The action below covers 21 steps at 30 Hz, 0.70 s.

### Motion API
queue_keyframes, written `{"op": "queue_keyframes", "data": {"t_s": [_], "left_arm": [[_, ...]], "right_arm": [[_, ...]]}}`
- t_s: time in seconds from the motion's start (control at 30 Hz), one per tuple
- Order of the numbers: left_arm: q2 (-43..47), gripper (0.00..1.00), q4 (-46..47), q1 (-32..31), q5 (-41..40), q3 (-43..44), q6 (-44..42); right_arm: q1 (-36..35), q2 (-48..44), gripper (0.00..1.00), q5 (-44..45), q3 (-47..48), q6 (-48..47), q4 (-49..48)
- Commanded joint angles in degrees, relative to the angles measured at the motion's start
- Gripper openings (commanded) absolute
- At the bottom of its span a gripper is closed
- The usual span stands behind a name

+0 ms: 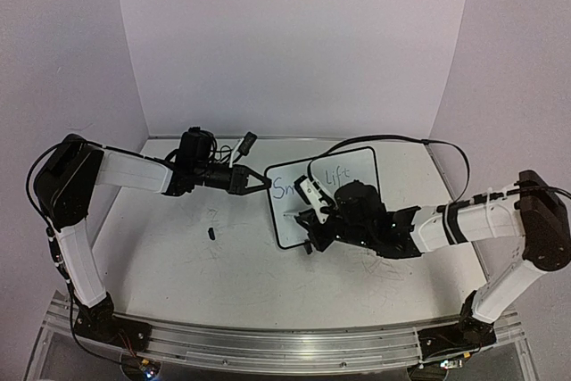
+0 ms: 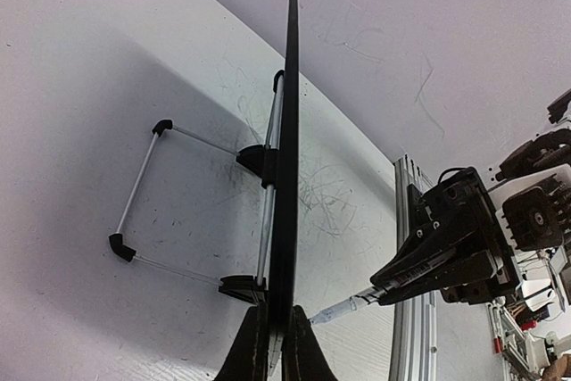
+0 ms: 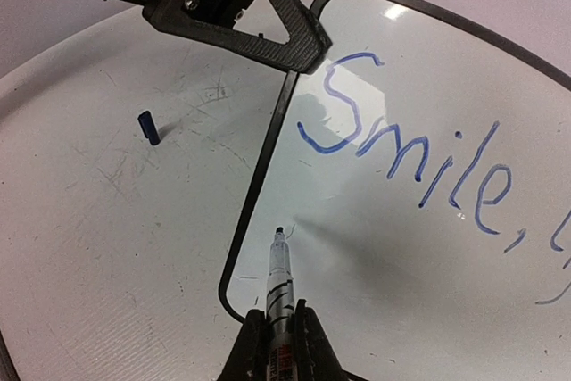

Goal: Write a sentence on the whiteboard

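The whiteboard (image 1: 287, 227) stands tilted on its wire stand at mid-table. My left gripper (image 1: 256, 182) is shut on its left edge; the left wrist view shows the board (image 2: 289, 113) edge-on between the jaws (image 2: 275, 345). My right gripper (image 1: 308, 219) is shut on a silver marker (image 3: 282, 278). The marker's tip sits at or just off the board's (image 3: 401, 265) lower left, beside a tiny stroke. The sentence (image 3: 406, 153) reads "Smile," in blue, with strokes of another word at the right edge. In the top view "Lift" (image 1: 337, 176) shows.
A dark blue marker cap (image 3: 150, 127) lies on the scuffed tabletop left of the board, also in the top view (image 1: 212, 233). The stand's wire feet (image 2: 134, 194) reach out behind the board. White walls close in the back and sides. An aluminium rail (image 1: 285, 345) runs along the near edge.
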<state>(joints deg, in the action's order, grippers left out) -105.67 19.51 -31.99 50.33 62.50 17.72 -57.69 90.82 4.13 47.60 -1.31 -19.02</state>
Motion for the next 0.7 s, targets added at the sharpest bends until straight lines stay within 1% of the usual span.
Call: {"op": "queue_keyframes", "data": {"t_s": [0.0,0.47,0.67], "left_arm": [[2.57,0.00,-0.17,-0.01,1.10,0.87,-0.31],[2.57,0.00,-0.17,0.00,1.17,0.89,-0.31],[2.65,0.00,-0.17,0.00,1.15,0.88,-0.31]], "right_arm": [[-0.37,1.28,0.00,3.04,2.79,0.43,-2.74],[-0.32,2.37,0.00,2.35,2.93,0.68,-3.42],[-0.38,2.96,0.00,3.98,3.03,0.87,-3.47]]}}
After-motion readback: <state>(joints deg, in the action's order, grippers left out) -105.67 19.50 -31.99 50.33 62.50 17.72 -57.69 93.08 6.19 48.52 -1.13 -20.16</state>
